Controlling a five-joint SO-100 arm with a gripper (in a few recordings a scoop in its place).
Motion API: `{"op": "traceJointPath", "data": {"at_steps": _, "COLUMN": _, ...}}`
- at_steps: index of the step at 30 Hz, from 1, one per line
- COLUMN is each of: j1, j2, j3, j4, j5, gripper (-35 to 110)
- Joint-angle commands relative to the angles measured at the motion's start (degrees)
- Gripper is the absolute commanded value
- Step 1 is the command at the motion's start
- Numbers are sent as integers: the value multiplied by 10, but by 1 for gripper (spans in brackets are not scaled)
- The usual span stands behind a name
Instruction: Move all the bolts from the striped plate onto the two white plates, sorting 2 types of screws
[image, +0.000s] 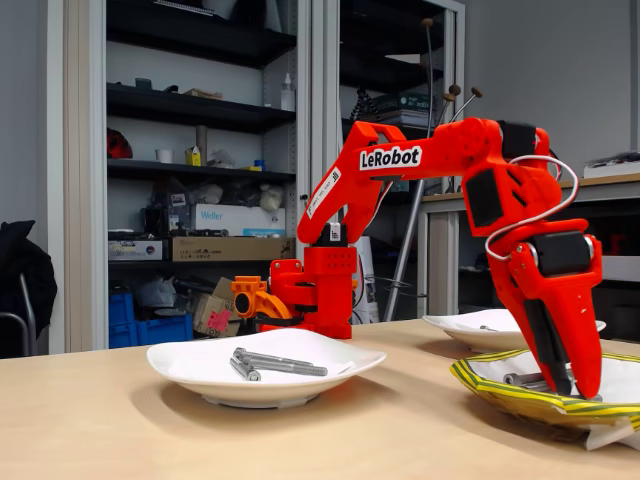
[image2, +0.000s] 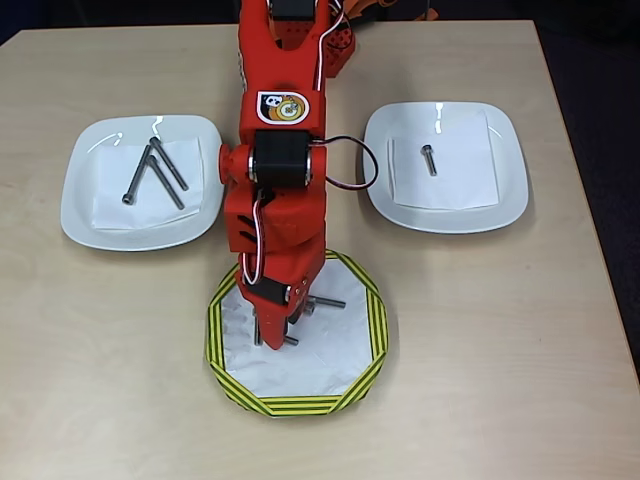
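Red and pointing straight down, the tool (image2: 272, 338) reaches into the striped plate (image2: 372, 330), its tips at or just above the white centre of that plate. In the fixed view the tool (image: 572, 388) stands low over the plate's near side, with its fingers (image: 588, 362) close together; whether they are clenched on a bolt or merely resting beside one I cannot tell, since the arm's own body hides the tips from above.

Two bolts show on the striped plate in the overhead view: one short bolt (image2: 326, 302) pokes out to the right of the arm, and another bolt end (image2: 290, 341) sticks out just beside the tool tips. In the fixed view a grey bolt (image: 524, 379) lies in the plate just left of the fingers.

On the left white plate (image2: 88, 215) in the overhead view lie three long bolts (image2: 155, 172), fanned out and touching near their upper ends. On the right white plate (image2: 505, 180) lies a single short bolt (image2: 429, 159), well apart from the rim.

All three plates sit on a pale wooden bench (image2: 500, 350), the striped plate nearest the front edge and between the two white ones.
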Motion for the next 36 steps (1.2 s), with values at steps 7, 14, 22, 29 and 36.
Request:
{"op": "traceJointPath", "data": {"at_steps": 7, "j1": 29, "j2": -89, "j3": -195, "j4": 97, "j5": 25, "gripper": 8}}
{"op": "traceJointPath", "data": {"at_steps": 14, "j1": 34, "j2": -163, "j3": -307, "j4": 119, "j5": 46, "gripper": 3}}
{"op": "traceJointPath", "data": {"at_steps": 22, "j1": 21, "j2": -111, "j3": -255, "j4": 127, "j5": 76, "gripper": 0}}
{"op": "traceJointPath", "data": {"at_steps": 29, "j1": -1, "j2": 0, "j3": -123, "j4": 106, "j5": 100, "gripper": 0}}
{"op": "traceJointPath", "data": {"at_steps": 36, "j1": -36, "j2": 133, "j3": 12, "j4": 87, "j5": 160, "gripper": 0}}
